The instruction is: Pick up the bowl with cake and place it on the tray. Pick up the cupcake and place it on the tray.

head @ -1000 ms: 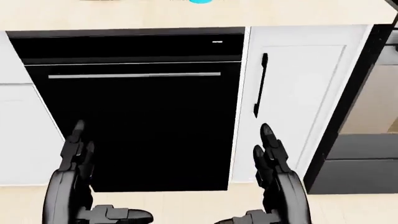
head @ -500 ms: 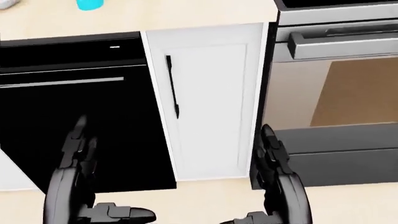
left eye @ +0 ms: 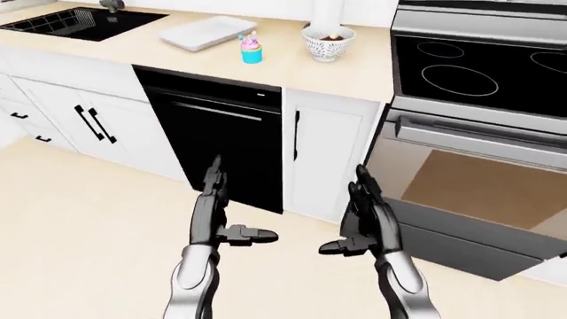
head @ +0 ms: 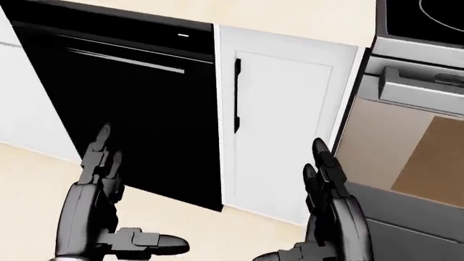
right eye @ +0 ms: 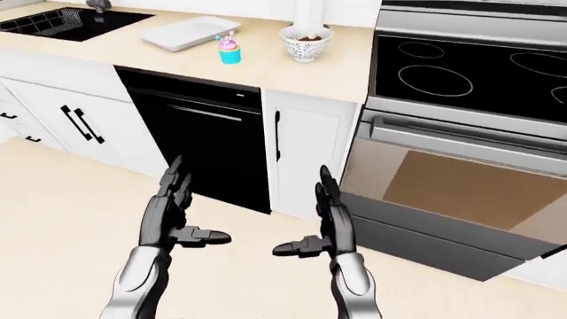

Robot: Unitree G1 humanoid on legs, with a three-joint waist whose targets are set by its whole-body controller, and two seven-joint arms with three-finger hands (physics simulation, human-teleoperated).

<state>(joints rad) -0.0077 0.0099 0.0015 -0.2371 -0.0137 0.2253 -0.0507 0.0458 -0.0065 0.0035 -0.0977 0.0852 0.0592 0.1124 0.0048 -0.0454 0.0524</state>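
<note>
Pink-frosted cupcake (left eye: 252,48) in blue cup, patterned white bowl (left eye: 328,42), both hands' fingers spread, empty

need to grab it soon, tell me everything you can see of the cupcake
The cupcake stands upright on the beige counter, above the black dishwasher. It has a bright blue wrapper and pink frosting with small coloured bits on top. It sits between the white tray and the patterned bowl, touching neither. No hand is near it.
</note>
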